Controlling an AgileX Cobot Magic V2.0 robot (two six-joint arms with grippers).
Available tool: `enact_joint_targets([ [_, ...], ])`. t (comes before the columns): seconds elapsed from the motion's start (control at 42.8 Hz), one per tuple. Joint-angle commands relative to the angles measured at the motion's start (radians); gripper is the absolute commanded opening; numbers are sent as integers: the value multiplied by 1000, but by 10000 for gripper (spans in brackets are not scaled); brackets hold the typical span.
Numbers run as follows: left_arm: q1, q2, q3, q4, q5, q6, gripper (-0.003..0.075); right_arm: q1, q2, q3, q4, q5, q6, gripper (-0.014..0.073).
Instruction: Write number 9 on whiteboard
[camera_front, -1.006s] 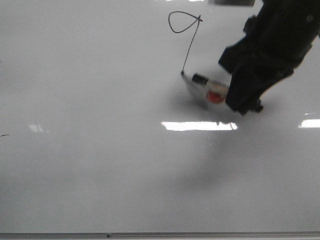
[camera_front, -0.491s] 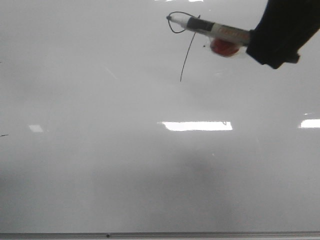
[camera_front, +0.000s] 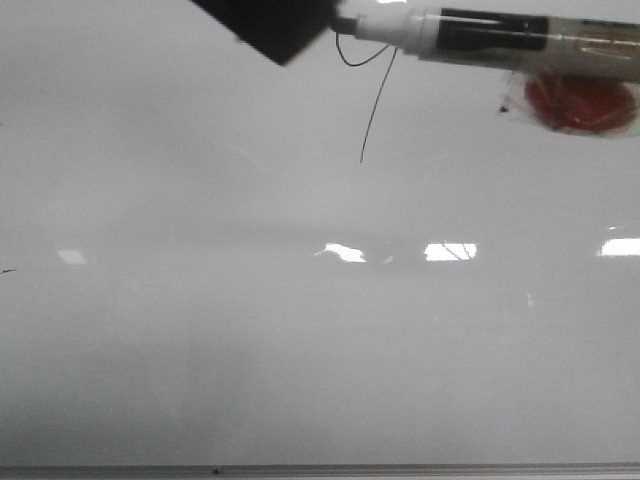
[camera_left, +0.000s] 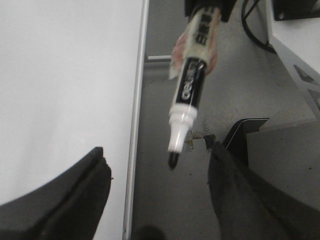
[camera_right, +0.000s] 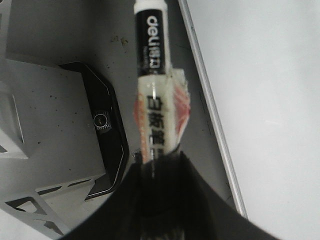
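9 (camera_front: 368, 95): drawn on board (camera_front: 300, 330), upper middle in front view, loop partly hidden behind marker (camera_front: 470, 32), tail slanting down | right gripper (camera_right: 162, 165): clamped on marker barrel, tip pointing away | left gripper (camera_left: 157, 170): fingers spread wide, empty, marker tip between them without touching | red blob under marker barrel

The number 9 (camera_front: 370, 95) sat on the whiteboard (camera_front: 300, 330) at upper centre of the front view, tail slanting down-left. The marker (camera_front: 480, 32) lay across the top edge, overlapping its loop.
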Motion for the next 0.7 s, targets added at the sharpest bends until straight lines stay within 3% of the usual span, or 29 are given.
enact_joint_targets([
  [0.0,-47,40,-82,-33,-29,3,422,0,-15,-23,25,-24,-15,-67],
  [0.327,-85,120,-158,-35,16,3,413,0,-15,-23,25,-23,-15,-67],
  [0.678,-85,120,-158,-77,-6,3,139,0,-15,-23,25,-14,-15,-64],
])
